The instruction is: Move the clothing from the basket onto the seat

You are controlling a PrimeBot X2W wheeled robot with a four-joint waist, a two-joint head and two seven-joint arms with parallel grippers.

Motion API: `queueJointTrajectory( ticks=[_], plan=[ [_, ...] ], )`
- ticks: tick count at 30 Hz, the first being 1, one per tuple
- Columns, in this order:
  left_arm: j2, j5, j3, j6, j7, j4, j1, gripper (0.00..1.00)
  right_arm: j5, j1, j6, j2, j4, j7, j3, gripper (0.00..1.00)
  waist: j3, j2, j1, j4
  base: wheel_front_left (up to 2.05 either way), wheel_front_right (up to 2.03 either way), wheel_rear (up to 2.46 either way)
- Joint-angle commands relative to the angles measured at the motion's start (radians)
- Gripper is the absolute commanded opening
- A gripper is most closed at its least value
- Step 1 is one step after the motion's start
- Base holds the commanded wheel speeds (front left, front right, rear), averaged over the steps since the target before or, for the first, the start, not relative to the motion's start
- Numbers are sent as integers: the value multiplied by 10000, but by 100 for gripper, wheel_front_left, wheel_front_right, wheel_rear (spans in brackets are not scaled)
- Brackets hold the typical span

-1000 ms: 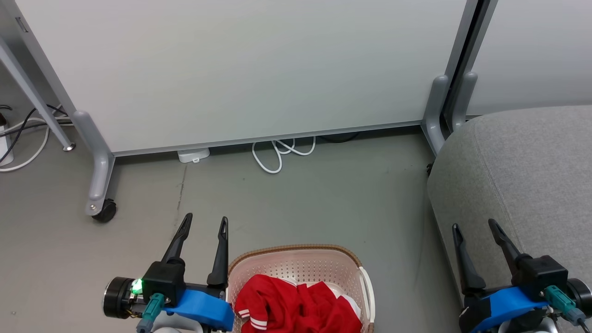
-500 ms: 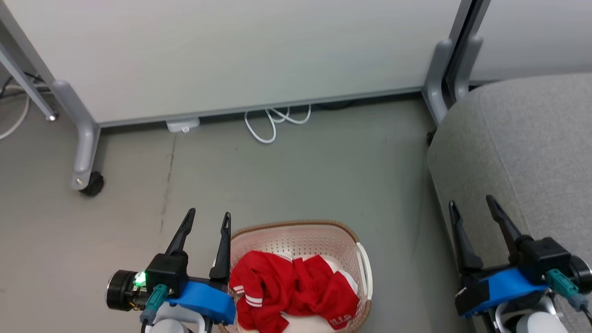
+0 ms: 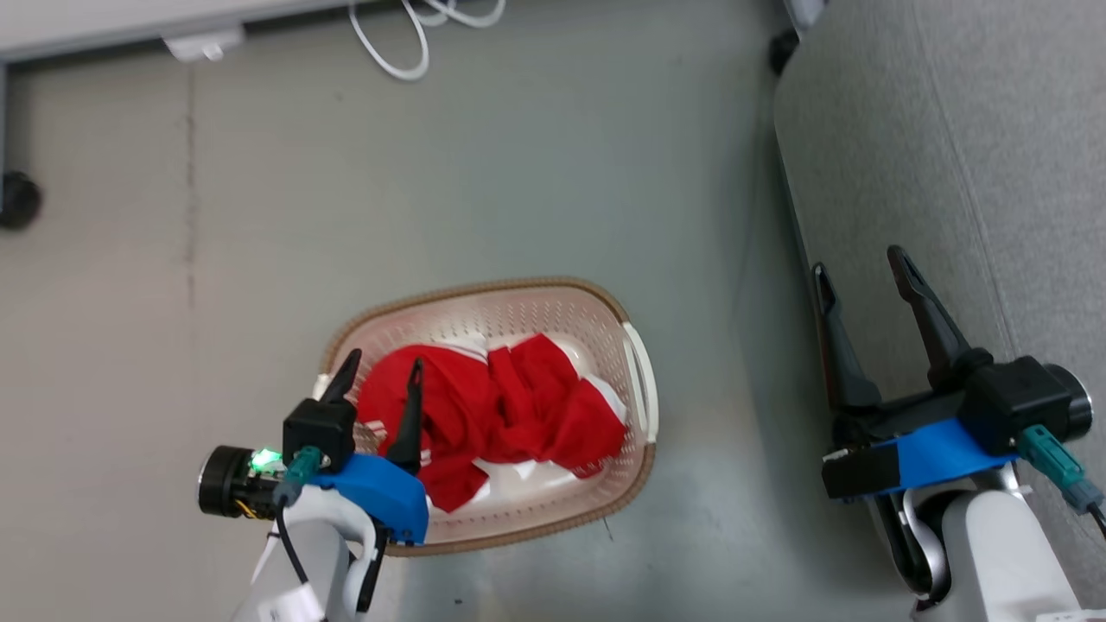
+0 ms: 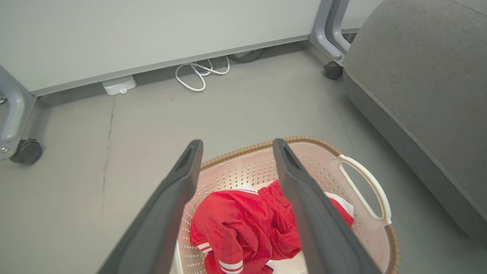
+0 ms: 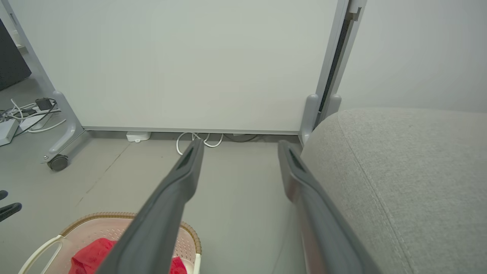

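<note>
The cream basket [image 3: 635,380] with a brown rim band sits on the floor at centre, and red clothing [image 3: 510,406] with white striped trim lies crumpled inside it. Above the basket's left part my left gripper [image 3: 384,361] is open, its fingers over the red cloth with nothing between them. In the left wrist view the clothing [image 4: 243,224] shows between and below those fingers, inside the basket [image 4: 365,182]. My right gripper [image 3: 860,263] is open over the left edge of the grey seat [image 3: 976,147]. The right wrist view shows the seat [image 5: 399,175] and the basket [image 5: 190,232].
A white cable [image 3: 397,39] and a small white box [image 3: 203,43] lie on the grey floor at the top. A panel's caster [image 3: 17,199] stands at the far left. In the left wrist view a white panel on grey wheeled legs [image 4: 11,121] stands behind the basket.
The head camera has tilted down, so the basket and seat sit higher in view and the panel is nearly gone. My left gripper now hangs over the basket's clothing instead of beside the basket.
</note>
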Motion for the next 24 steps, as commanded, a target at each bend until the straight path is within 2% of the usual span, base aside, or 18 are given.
queueJointTrajectory(
  ticks=[1,7,14,20,24],
  plan=[
    [92,-8,107,28,8,364,-475,100,69,-287,4,-30,26,-94,80,100,1213,0,-2,-772,0,0,0],
    [266,-82,237,248,139,1807,-1453,100,362,-693,3,-25,253,-355,331,100,2105,0,-2,-1260,0,0,0],
    [627,-305,681,992,660,3379,-2459,100,788,-1026,3,-22,627,-681,766,100,2901,0,-2,-1825,0,0,0],
    [945,-553,1073,1626,857,4129,-3019,100,1203,-1335,4,-24,882,-834,1242,100,3393,0,-2,-2245,0,0,0],
    [1082,-748,1242,1818,983,4466,-3263,100,1434,-1426,3,-24,1010,-882,1511,100,3625,0,-2,-2467,0,0,0]
  ],
)
